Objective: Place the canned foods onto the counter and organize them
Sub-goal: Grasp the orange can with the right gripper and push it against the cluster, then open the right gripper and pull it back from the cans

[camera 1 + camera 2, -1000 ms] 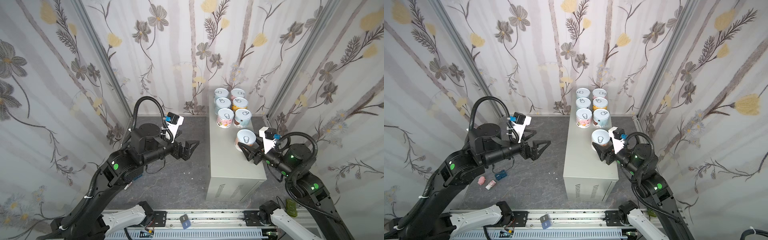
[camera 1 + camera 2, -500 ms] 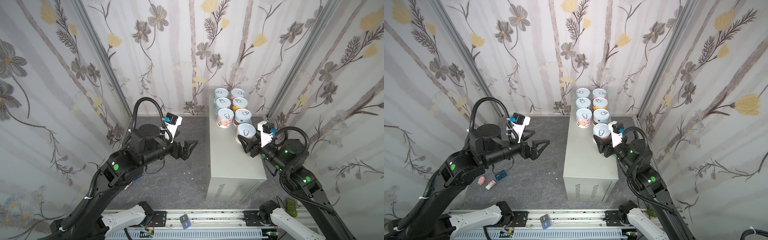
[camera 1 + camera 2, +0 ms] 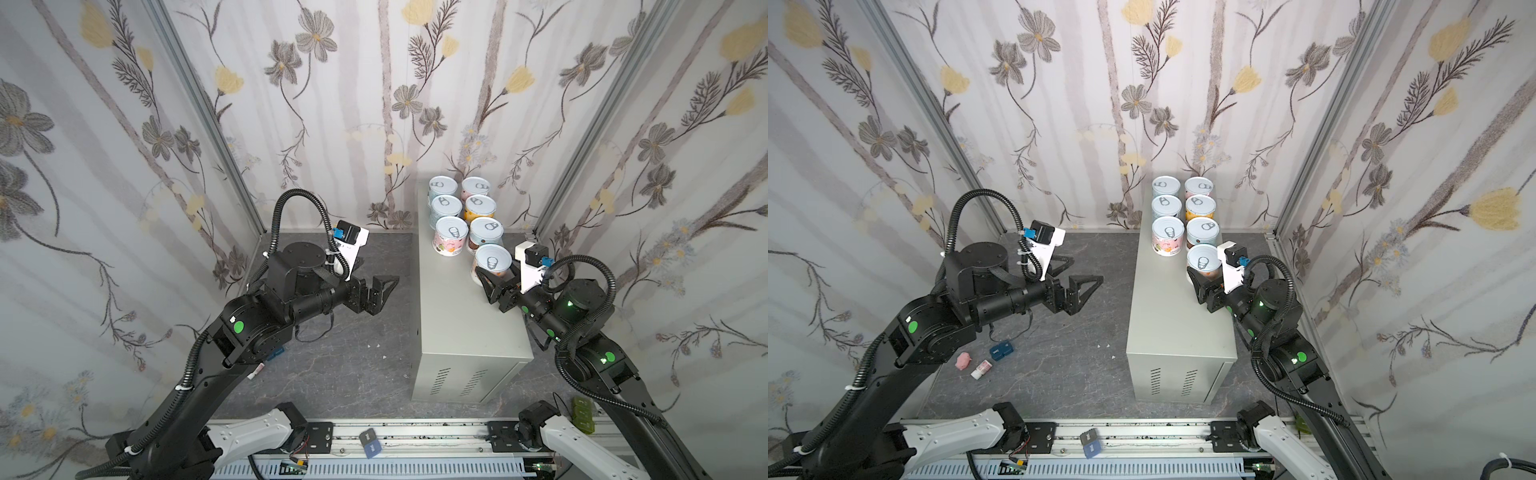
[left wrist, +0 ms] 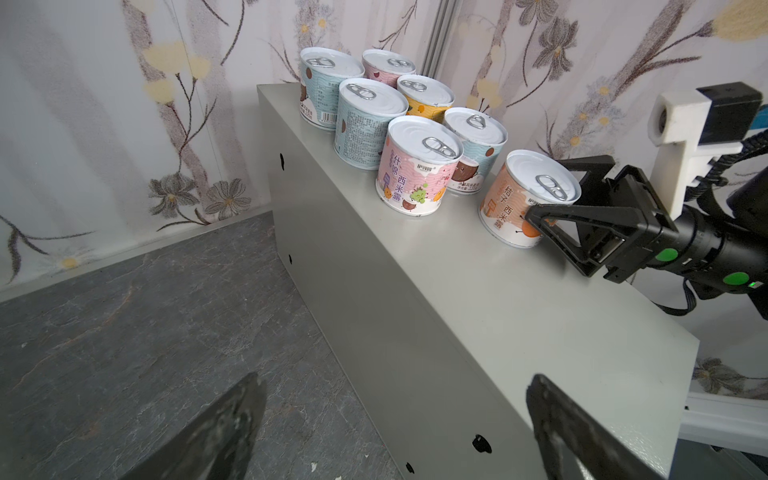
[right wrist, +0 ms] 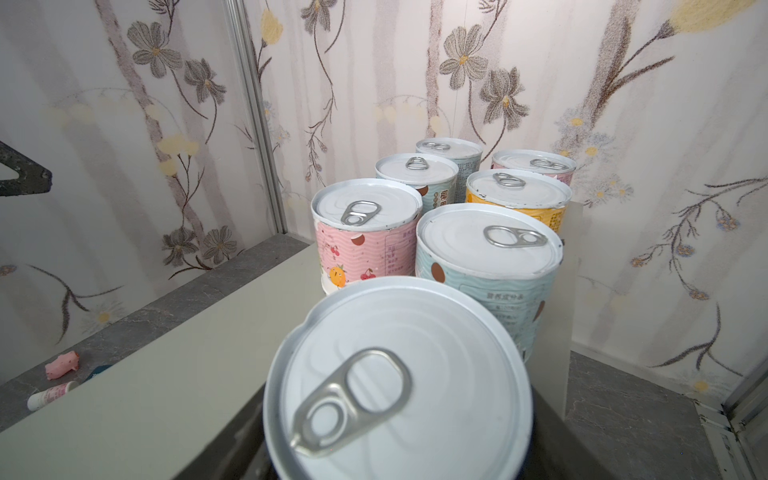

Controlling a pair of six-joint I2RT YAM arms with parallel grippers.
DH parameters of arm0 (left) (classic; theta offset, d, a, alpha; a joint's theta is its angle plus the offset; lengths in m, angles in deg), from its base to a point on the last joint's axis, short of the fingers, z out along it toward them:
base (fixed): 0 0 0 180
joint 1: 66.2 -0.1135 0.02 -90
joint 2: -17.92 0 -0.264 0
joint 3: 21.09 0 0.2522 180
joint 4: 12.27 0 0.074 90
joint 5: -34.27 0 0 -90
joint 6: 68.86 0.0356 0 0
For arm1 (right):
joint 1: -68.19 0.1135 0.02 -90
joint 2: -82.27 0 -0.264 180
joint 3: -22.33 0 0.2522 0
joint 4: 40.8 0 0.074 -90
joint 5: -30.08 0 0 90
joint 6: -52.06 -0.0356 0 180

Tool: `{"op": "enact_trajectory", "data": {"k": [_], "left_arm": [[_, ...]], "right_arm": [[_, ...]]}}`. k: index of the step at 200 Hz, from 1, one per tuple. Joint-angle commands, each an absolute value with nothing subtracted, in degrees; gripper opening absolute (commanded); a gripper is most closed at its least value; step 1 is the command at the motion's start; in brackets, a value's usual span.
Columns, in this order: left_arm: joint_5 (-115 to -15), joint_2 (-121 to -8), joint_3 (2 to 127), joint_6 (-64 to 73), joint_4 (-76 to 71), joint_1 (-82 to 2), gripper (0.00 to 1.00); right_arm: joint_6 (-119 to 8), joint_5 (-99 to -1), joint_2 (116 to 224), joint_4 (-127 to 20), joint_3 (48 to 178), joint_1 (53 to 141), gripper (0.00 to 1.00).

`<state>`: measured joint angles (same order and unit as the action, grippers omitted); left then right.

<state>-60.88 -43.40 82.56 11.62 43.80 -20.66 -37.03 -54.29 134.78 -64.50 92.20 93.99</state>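
Canned foods, seven in all, stand on the far half of the grey desk, close to the flowered back wall. Six of them make two tidy rows of three, side by side and almost touching. The nearest pair is a pink can and a light blue can.

The seventh one, an orange can, is just in front of the light blue can, in the same row, with a small gap between them. The right gripper is closed on this orange can: one finger lies across the label on the near side and the other is behind the can. The bottom of the can is at the desk top, but I cannot tell if it rests fully there.

The left gripper hangs over the dark marbled floor, beside the long left side of the desk and apart from it. Its jaws are wide apart and hold nothing.

Vent slots are on the near end face of the desk. In a top view, a small pink toy, a white and pink tube and a small blue item lie on the floor under the left arm.
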Motion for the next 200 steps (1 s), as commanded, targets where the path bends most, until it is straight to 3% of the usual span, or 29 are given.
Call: {"op": "enact_trajectory", "data": {"k": [1, 200], "left_arm": [[-60.7, -43.4, 82.9, 10.6, 42.3, -20.8, 1.00], [-60.3, -42.4, 81.8, 10.3, 41.8, -20.8, 1.00]], "right_arm": [[-35.1, -55.7, 135.4, -66.6, 91.7, 93.9, 0.66], [-35.1, -55.6, 135.5, -65.8, 92.0, 93.1, 0.65]]}}
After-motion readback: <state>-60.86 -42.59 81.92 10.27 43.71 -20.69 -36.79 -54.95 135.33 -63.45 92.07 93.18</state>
